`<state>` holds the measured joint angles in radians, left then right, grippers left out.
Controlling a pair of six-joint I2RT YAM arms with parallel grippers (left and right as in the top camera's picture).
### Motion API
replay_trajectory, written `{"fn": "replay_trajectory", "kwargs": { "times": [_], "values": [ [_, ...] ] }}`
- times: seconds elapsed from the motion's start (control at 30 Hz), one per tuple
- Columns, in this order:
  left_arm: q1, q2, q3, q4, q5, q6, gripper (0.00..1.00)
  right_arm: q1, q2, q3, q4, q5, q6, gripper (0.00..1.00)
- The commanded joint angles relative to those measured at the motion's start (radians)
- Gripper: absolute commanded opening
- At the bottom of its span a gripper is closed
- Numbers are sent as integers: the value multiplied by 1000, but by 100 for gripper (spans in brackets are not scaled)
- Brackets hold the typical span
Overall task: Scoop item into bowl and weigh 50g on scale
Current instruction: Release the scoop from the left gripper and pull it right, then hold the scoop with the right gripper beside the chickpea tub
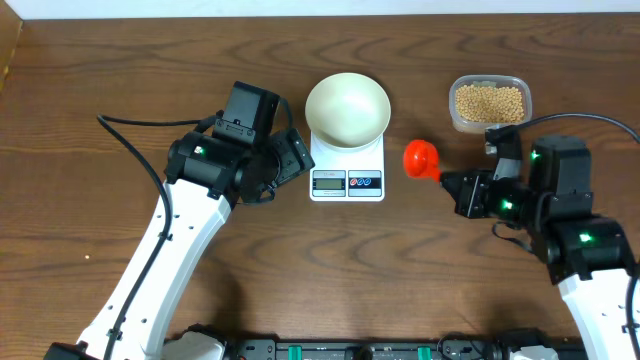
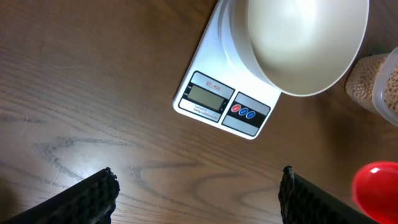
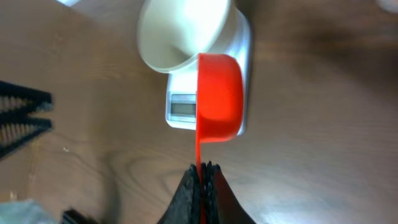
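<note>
The cream-white bowl (image 1: pixel 348 108) stands empty on the white scale (image 1: pixel 347 181); both also show in the left wrist view, bowl (image 2: pixel 298 43) and scale (image 2: pixel 224 106), and in the right wrist view, bowl (image 3: pixel 180 31) and scale (image 3: pixel 182 107). The tan-yellow beans (image 1: pixel 490 101) fill a clear tub at the back right. My right gripper (image 3: pixel 203 169) is shut on the thin handle of a red scoop (image 3: pixel 218 96) (image 1: pixel 421 159), held just right of the scale. My left gripper (image 2: pixel 199 193) is open and empty, left of the scale.
The clear plastic tub (image 1: pixel 455 103) stands right of the bowl; its edge shows in the left wrist view (image 2: pixel 385 81). A black rail (image 1: pixel 360 350) runs along the table's front edge. Dark wooden tabletop (image 1: pixel 80 90) lies all around.
</note>
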<state>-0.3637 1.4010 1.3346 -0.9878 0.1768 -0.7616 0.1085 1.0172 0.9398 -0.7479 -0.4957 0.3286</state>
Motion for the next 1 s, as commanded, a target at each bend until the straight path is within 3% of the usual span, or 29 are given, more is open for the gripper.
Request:
{"fn": "replay_trajectory", "kwargs": {
  "times": [0.0, 0.33, 0.67, 0.7, 0.77, 0.97],
  "values": [
    [-2, 8, 2, -5, -13, 10, 85, -5, -8, 75, -34, 86, -61, 1],
    [-2, 8, 2, -5, -13, 10, 86, -5, -99, 108, -88, 142, -80, 1],
    [-2, 8, 2, -5, -13, 10, 87, -5, -239, 108, -261, 180, -102, 1],
    [-2, 8, 2, -5, -13, 10, 88, -5, -240, 108, -282, 195, -102, 1],
    [-2, 8, 2, -5, -13, 10, 100, -5, -239, 108, -301, 210, -103, 1],
    [-2, 8, 2, -4, -13, 10, 98, -4, -225, 108, -276, 226, -138, 1]
  ]
}}
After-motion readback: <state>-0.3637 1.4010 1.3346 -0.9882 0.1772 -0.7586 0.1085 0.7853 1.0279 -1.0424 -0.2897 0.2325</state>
